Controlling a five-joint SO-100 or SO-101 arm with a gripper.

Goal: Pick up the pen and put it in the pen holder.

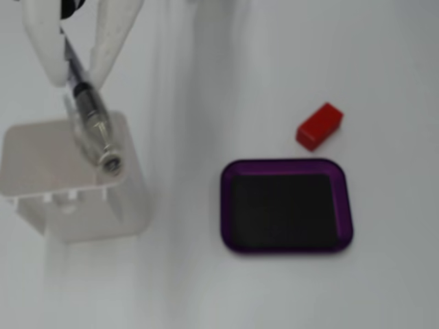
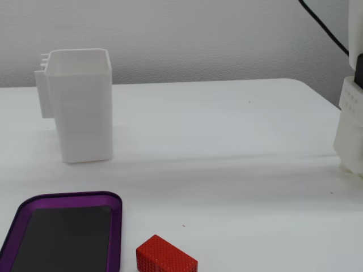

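Gripper (image 1: 75,79): white, two fingers, entering the top-down fixed view from 11 o'clock. Fingers closed on the pen, one each side of the barrel. Not visible in the side fixed view; only the arm's white base (image 2: 351,122) shows there at 3 o'clock.

Pen (image 1: 92,120): clear barrel, dark upper part, held tilted, its lower end pointing toward 5 o'clock. That end sits over the holder's open top near the rim between 3 and 4 o'clock. Whether the tip is already below the rim cannot be told; the side view shows no pen above the holder.

Holder (image 2: 79,107): white, box-shaped, upright, at 10 o'clock in the side view, 8 o'clock in the top-down view (image 1: 41,164).

Tray (image 1: 287,205): purple rim, dark inside, empty, at centre-right top-down. Not part of the task.

Red block (image 1: 319,126): at 1 o'clock of the tray, just beside it, apart.

Progress, as judged: pen picked up and brought over the holder. Left to do: lower or line it up, release, withdraw. Risk: the tilt may catch the rim.
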